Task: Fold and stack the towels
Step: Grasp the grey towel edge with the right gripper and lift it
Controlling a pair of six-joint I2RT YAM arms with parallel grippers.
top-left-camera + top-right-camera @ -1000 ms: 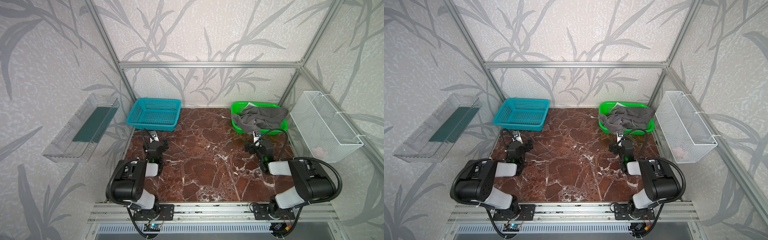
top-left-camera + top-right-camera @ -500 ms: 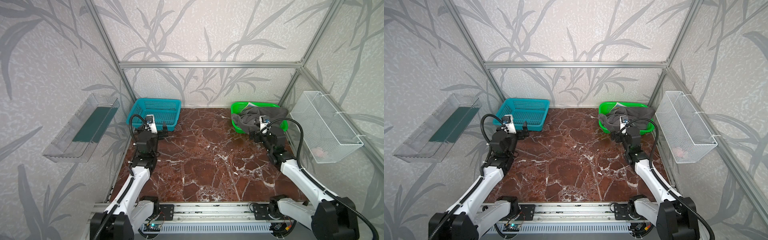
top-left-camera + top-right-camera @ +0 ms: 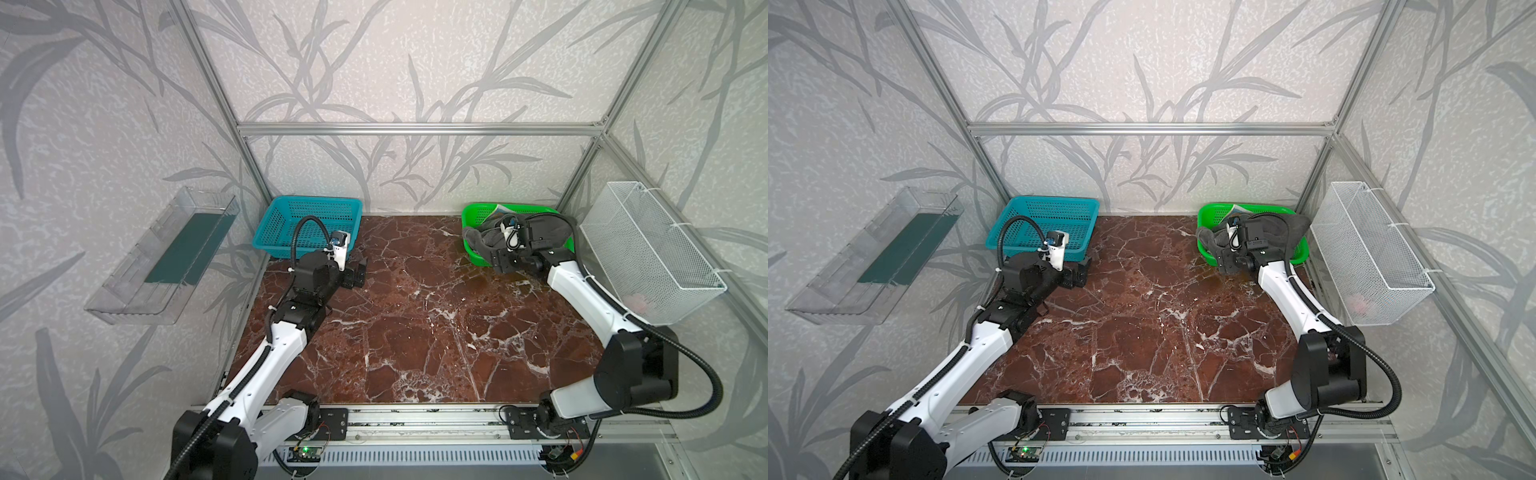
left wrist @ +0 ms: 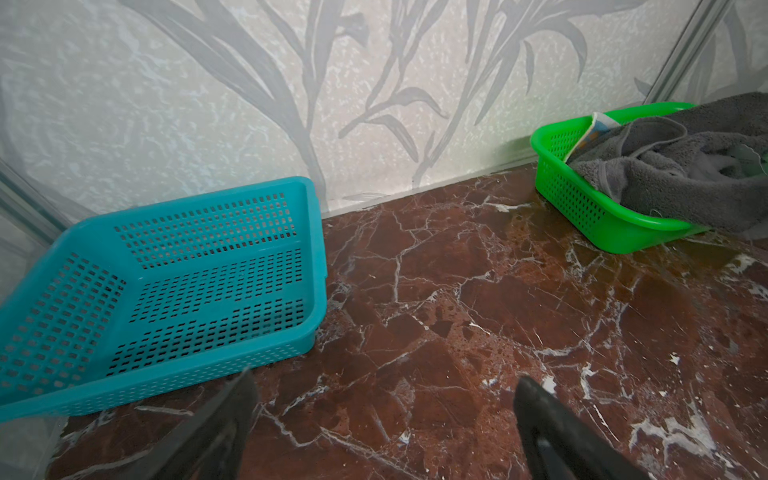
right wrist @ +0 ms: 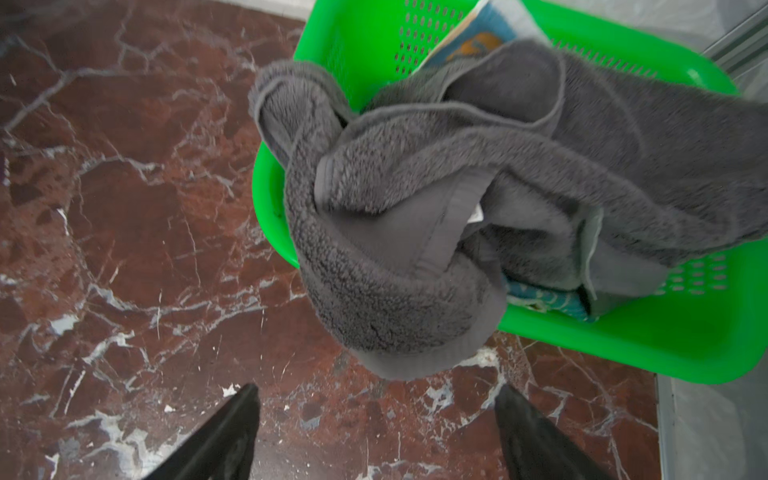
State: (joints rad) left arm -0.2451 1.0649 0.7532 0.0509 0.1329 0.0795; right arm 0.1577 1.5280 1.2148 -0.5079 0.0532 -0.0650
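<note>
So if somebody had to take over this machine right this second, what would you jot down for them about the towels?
Left gripper: open, holding nothing, over the marble table beside the teal basket.
Right gripper: open, holding nothing, just short of the grey towel.
Towels: the grey towel lies crumpled in the green basket, drooping over its rim; printed cloth peeks out beneath it.
Done: nothing folded or stacked yet.
Left: pull each towel out, fold it on the table, stack them.
</note>
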